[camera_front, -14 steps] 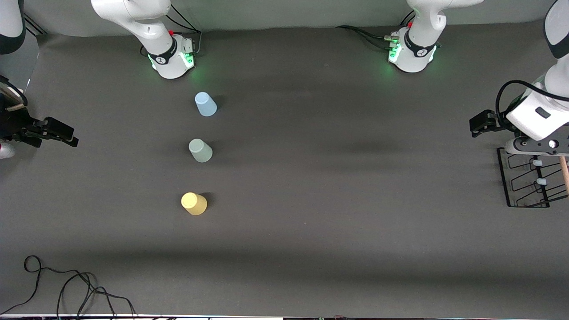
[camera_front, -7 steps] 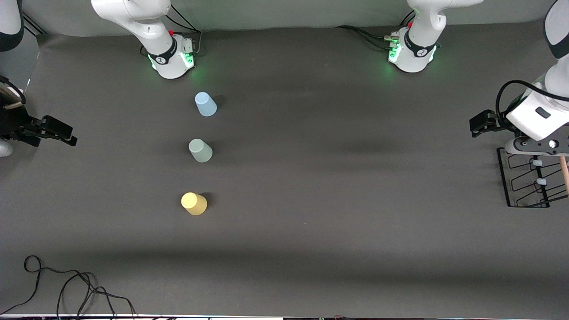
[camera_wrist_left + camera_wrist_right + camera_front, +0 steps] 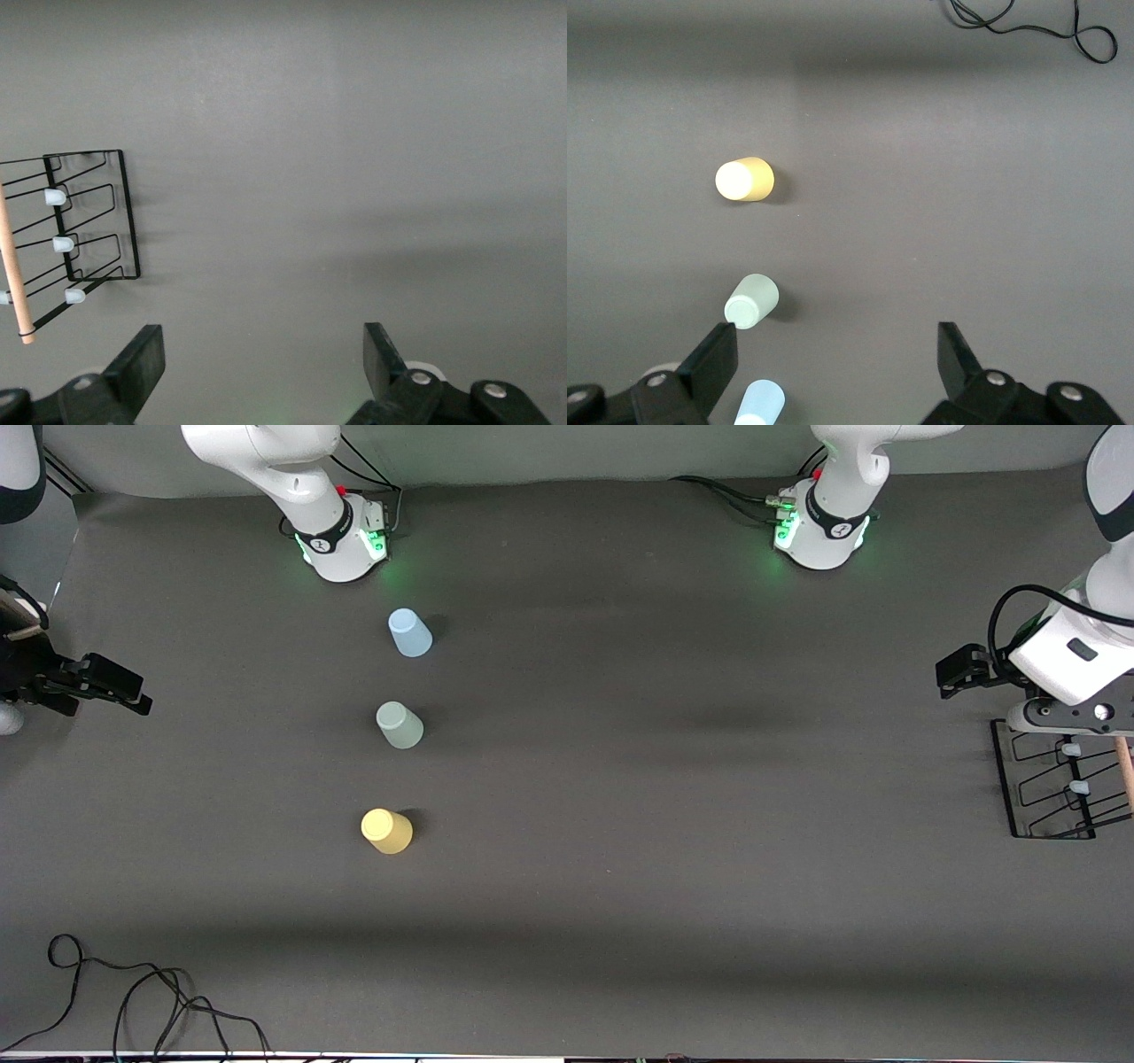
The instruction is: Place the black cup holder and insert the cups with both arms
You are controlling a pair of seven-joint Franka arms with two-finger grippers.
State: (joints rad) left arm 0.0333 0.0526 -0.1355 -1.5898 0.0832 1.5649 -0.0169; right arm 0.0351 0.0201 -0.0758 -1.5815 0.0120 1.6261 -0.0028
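Right end effector [image 3: 124,695], open and empty, stays still near its counter edge; left end effector [image 3: 261,359] hangs open beside the black cup holder [image 3: 1050,793]; cups [image 3: 400,725] untouched mid-counter.

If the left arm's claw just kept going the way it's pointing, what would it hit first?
Probably bare table. The left gripper, jaws open, points down at empty mat; the rack lies off to one side.

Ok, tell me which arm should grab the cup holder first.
Left. The left gripper hangs open beside the black cup holder at its end of the table. The right gripper, also open, is at the other end, closer to the cups.
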